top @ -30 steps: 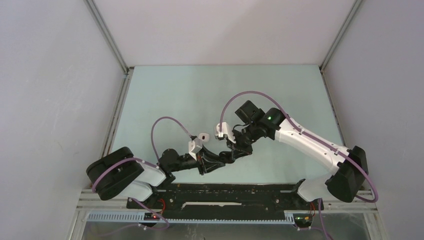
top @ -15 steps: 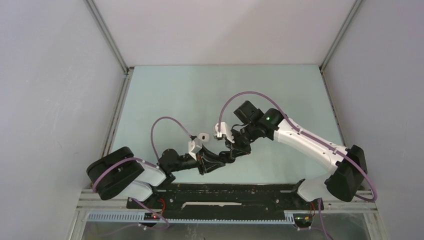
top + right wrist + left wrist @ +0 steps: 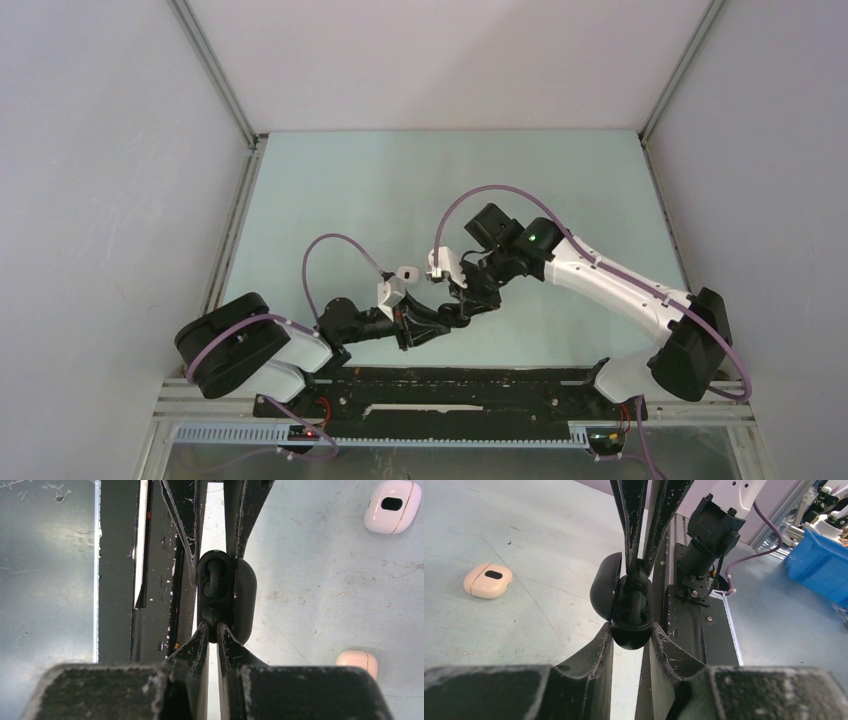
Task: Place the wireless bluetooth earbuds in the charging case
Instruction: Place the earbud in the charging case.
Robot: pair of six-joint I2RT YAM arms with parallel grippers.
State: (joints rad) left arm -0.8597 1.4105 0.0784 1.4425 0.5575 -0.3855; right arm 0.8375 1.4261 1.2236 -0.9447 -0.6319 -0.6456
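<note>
left pincer [image 3: 630, 628], black case [image 3: 603, 587]; cream case [image 3: 488, 580]

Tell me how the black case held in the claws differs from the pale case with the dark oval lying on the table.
The black case is dark and glossy; the pale case is creamy pink. The black case's lid stands open; the pale case is shut. The black case is clamped on edge in the left gripper; the pale case lies flat on the table, untouched. Both are smooth, rounded pebble shapes.
</note>
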